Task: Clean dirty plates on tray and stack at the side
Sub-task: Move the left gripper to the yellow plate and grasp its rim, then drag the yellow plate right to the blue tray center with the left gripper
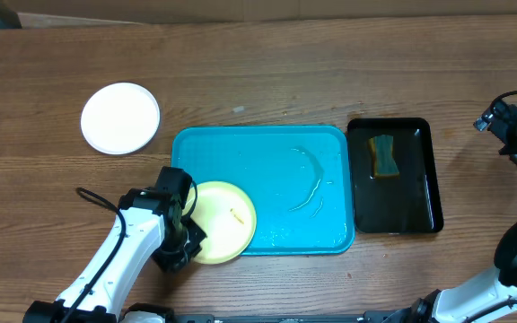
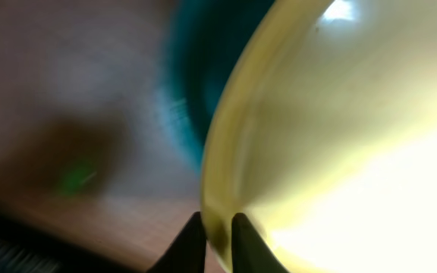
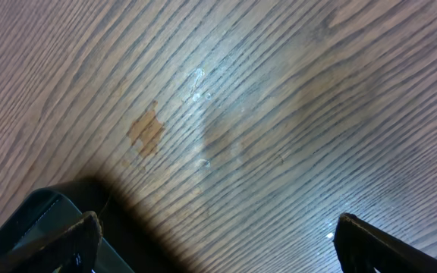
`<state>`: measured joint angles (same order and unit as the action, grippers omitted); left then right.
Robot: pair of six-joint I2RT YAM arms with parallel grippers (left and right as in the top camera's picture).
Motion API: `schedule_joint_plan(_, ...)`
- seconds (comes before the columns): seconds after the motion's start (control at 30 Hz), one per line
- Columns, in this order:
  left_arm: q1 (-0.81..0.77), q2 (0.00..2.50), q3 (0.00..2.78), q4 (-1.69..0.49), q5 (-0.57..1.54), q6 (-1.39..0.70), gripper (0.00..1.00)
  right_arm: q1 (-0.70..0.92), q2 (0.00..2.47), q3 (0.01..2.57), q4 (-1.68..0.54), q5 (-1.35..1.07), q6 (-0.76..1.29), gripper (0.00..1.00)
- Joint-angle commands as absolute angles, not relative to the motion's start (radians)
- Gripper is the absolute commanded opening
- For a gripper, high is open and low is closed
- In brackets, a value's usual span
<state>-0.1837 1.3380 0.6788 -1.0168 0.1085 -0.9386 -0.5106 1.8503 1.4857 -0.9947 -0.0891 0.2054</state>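
Observation:
A pale yellow-green plate (image 1: 223, 221) lies over the front left corner of the cyan-blue tray (image 1: 276, 152). My left gripper (image 1: 183, 235) is shut on the plate's left rim; the left wrist view shows both fingers (image 2: 218, 236) pinching the yellow rim (image 2: 226, 152). A white plate (image 1: 120, 117) sits on the table, left of the tray. The tray's floor is wet. My right gripper (image 3: 215, 235) is open and empty above bare wood at the table's right edge (image 1: 514, 135). Only two plates are in view.
A narrow black tray (image 1: 416, 193) stands right of the blue tray, with a yellow-green sponge (image 1: 384, 156) in it. Its corner shows in the right wrist view (image 3: 29, 220). A small brown stain (image 3: 146, 130) marks the wood.

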Motion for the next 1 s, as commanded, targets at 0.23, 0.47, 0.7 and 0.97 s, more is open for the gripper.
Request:
schedule_joint_plan(0.23,-0.19,1.333,0.675,-0.759,0.146,-0.669,0.24,-0.512,1.841,1.499,-0.99,-0.086,0.21,1.0)
schedule_joint_plan(0.47,-0.177,1.369,0.715,-0.726,0.067,-0.658,0.32,-0.512,1.841,1.499,-0.99,-0.086,0.21,1.0)
schedule_joint_plan(0.7,-0.121,1.433,0.982,-1.015,0.048,-0.571,0.35,-0.512,1.841,1.499,-0.99,-0.086,0.21,1.0)
schedule_joint_plan(0.97,-0.125,1.442,0.918,-1.069,0.042,-0.58,0.28,-0.512,1.841,1.499,-0.99,-0.086,0.21,1.0)
